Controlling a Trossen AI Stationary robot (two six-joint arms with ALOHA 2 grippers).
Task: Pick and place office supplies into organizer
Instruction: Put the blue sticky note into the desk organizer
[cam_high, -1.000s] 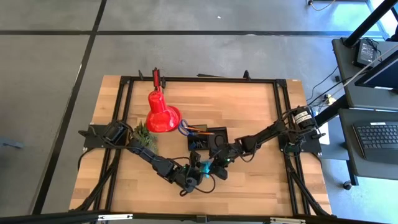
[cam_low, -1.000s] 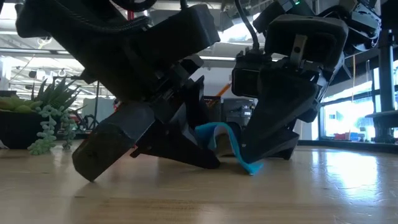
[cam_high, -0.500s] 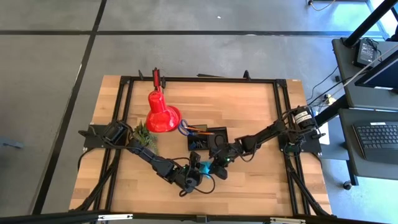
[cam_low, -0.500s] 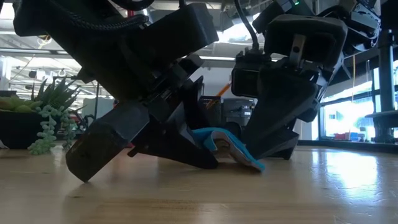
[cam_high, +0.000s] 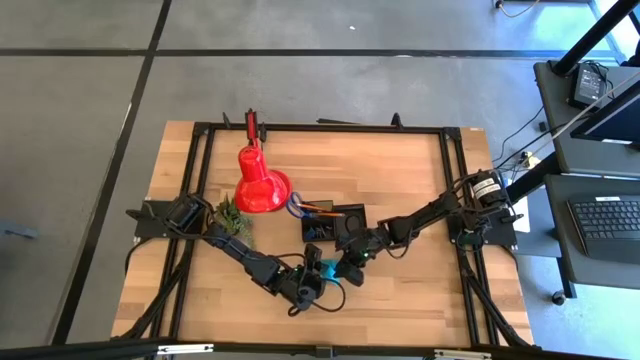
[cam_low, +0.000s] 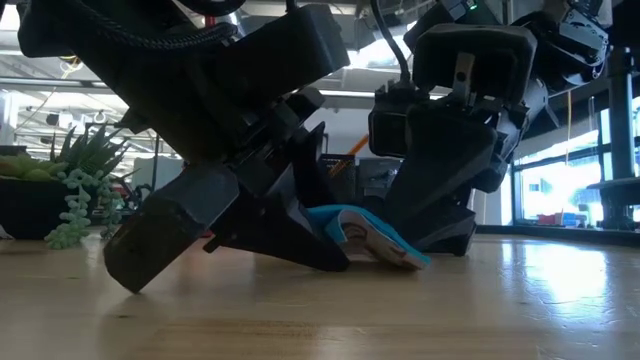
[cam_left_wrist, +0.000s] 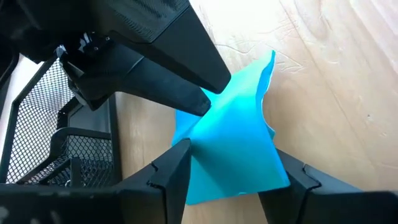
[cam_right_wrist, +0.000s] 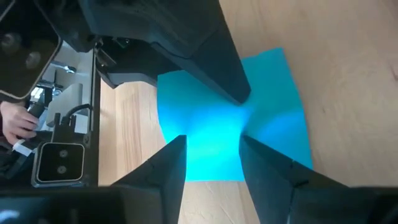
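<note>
The light-blue note pad lies near the table's near edge, bowed and creased, with its right end on the wood. My left gripper reaches in from the left and is closing on it. My right gripper comes from the right, its fingers a little apart over the pad. The black mesh organizer stands just beyond both grippers and holds pencils, pens and the blue-handled scissors. My left gripper squeezes the note pad across its width, one finger over its face and the other behind it, so the pad bows up between them. It slants down from the table's left. The pad's far end rests on the table. My right gripper slants down from the table's right, fingers apart. One fingertip meets the pad's upper face where creases start. Whether the other finger touches it, I cannot tell.
The red desk lamp and the green plant stand left of the organizer, behind my left arm. The organizer's mesh wall is close beside the pad. Bare wood stretches to the near edge.
The note pad was arched up, with a free corner hanging just above the table. It has now come down, and that end lies flat on the wood. My left gripper tipped slightly lower. My right gripper shifted a little toward the table's left.
</note>
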